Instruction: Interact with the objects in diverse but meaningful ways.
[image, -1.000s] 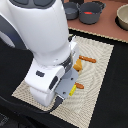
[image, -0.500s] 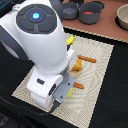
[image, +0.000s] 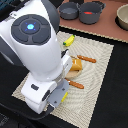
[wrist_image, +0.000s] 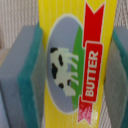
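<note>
In the wrist view a yellow box (wrist_image: 75, 30) with a red "BUTTER" label and a cow picture fills the gap between my gripper's (wrist_image: 77, 75) two fingers. The teal pads (wrist_image: 35, 80) press against both of its long sides. In the exterior view my gripper (image: 59, 96) sits low over the woven mat (image: 97, 75), and the arm hides most of the box. Beyond it on the mat lie a banana (image: 68, 41) and an orange-yellow bread loaf (image: 76, 65). Two grey-blue pots (image: 68, 10) stand off the mat at the back, and the one (image: 85, 19) on the exterior view's right holds a red tomato (image: 91, 7).
Two thin orange sticks (image: 86, 59) lie on the mat, one beside the loaf and one (image: 76, 84) close to my gripper. A beige bowl (image: 122, 17) stands at the back on the exterior view's right. The arm's white body (image: 35, 45) covers the mat's left half.
The arm's upper body has swung down and toward the exterior view's left. The gripper has moved lower and a little to the side over the mat.
</note>
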